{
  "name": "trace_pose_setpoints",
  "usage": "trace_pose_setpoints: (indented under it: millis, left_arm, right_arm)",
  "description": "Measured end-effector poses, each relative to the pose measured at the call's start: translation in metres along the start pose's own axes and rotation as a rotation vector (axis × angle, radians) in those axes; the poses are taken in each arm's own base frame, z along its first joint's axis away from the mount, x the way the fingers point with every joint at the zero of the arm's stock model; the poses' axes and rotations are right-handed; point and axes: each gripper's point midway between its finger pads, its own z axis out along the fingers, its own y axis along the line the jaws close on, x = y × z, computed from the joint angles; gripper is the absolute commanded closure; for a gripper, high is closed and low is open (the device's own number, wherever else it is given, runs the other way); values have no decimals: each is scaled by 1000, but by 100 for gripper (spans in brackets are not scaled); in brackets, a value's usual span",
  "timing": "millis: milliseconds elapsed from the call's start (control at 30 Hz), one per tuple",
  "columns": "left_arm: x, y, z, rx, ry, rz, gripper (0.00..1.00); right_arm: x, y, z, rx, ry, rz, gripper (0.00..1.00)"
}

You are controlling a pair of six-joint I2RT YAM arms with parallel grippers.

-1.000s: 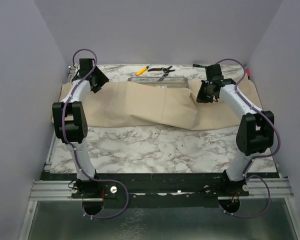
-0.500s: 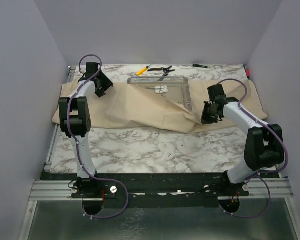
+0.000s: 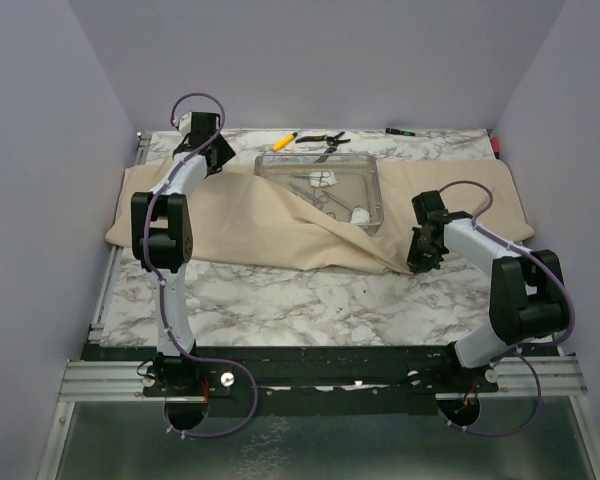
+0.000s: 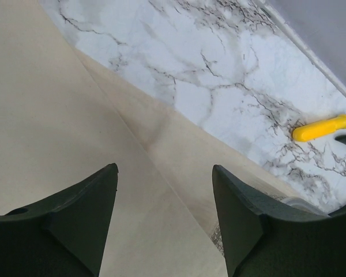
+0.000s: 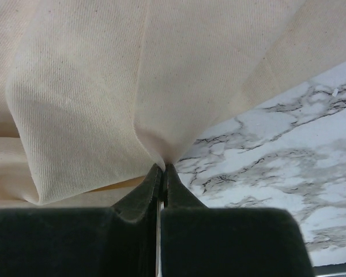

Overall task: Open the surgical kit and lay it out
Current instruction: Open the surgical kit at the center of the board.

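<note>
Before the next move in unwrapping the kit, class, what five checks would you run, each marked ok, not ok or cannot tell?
1. Right gripper shut on the cloth wrap: ok.
2. Left gripper open, holding nothing: ok.
3. Tray fully uncovered: not ok; a fold hides its near-left corner.
4. Gauze balls, all three present: cannot tell; one shows.
5. Yellow pen off the cloth: ok.

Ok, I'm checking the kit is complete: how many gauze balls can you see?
1 for sure: a white gauze ball in the clear tray, at its near-right corner, by the cloth edge. Others may lie hidden under the cloth.
</note>
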Motion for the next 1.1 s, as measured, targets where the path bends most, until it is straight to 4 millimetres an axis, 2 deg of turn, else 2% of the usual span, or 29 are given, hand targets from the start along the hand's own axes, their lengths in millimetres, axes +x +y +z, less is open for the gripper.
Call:
trace_pose_setpoints:
  millis: [167,367,467,533,667,767,900,967,1000,1033,1100]
  left_arm:
    - [1,-1,5,-70,-45,40,32]
    - [27,20,23,-183,-4,108,33]
    - [38,29,33,-215,26,135,42]
    - [37,30,35,-224,29,149,51]
    - [33,28,33,-226,27,160,75]
    - [33,30,32,-232,31,169,99]
    - [34,34,31,-240,41,179,100]
    - [35,37,30,-247,52,182,100]
    - [36,39,30,-250,56,183,100]
    - [36,41,28,-252,61,184,100]
    - [38,50,22,-266,75,184,100]
  right_arm:
    - [3,-4,2,23,-1,17,99]
    - [4,-8,4,42,-4,30,99]
    - [3,-9,4,50,-8,32,99]
    - [3,-10,4,54,-10,35,99]
    - [3,-11,5,65,-12,45,99]
    - [4,-12,5,72,-13,55,99]
    - [3,-13,5,78,-17,69,99]
    - [3,-13,5,81,-17,73,88]
    - [2,-13,5,83,-17,78,79]
    - [1,-13,4,88,-16,80,65]
    - [-3,-14,2,103,-14,81,48]
